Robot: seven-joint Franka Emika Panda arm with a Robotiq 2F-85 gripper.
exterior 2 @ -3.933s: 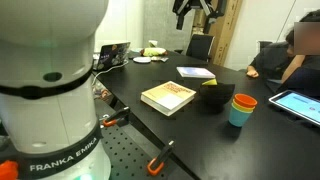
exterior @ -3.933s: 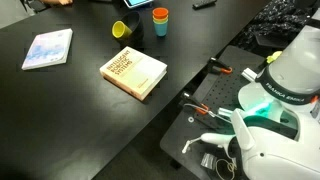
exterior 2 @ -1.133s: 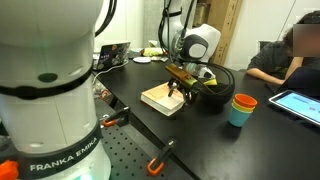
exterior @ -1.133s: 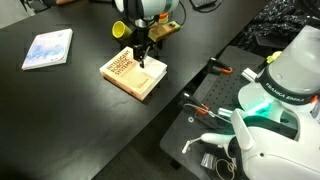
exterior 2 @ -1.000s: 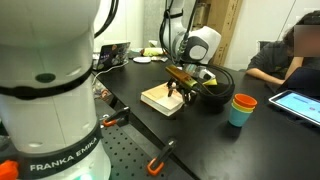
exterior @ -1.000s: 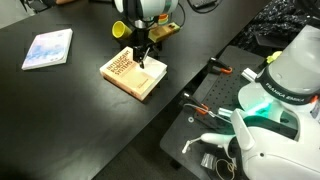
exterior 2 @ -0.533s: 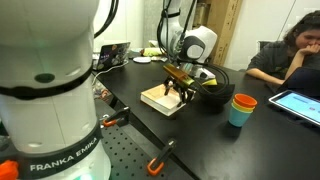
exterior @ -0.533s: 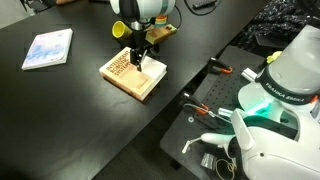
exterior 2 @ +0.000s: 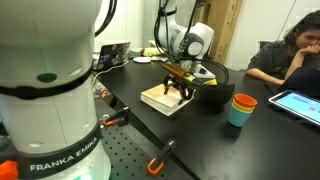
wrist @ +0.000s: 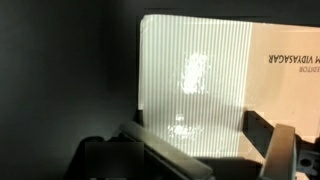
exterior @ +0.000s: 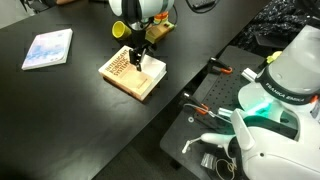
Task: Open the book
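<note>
**Gripper low over the closed book, fingers spread**

The book (exterior: 140, 82) lies flat and closed on the black table (exterior: 60, 120), near the table's edge on the robot base (exterior: 282, 78) side. Its tan cover with red-brown lettering faces up. The gripper (exterior: 138, 60) hangs straight down over the book's top, and in both exterior views it hides part of the cover; whether the fingertips touch the cover cannot be told.

In the wrist view the two fingers (wrist: 141, 142) stand well apart at the bottom of the frame, holding nothing. Between them shows a pale striped face of the book (wrist: 190, 70), with the lettered cover off to the right.

Around the book:
- A thin pale booklet (exterior: 47, 48) lies well apart on the same table.
- A yellow cup (exterior: 119, 30) lies behind the arm, partly hidden by it.
- In an exterior view a black bowl (exterior 2: 214, 98) sits just beyond the book, with a teal cup (exterior 2: 240, 112) beside it holding an orange one.
- A tablet (exterior 2: 298, 103) and a seated person (exterior 2: 300, 45) are at the far side.
- Orange-handled tools (exterior: 222, 70) lie by the robot base.
</note>
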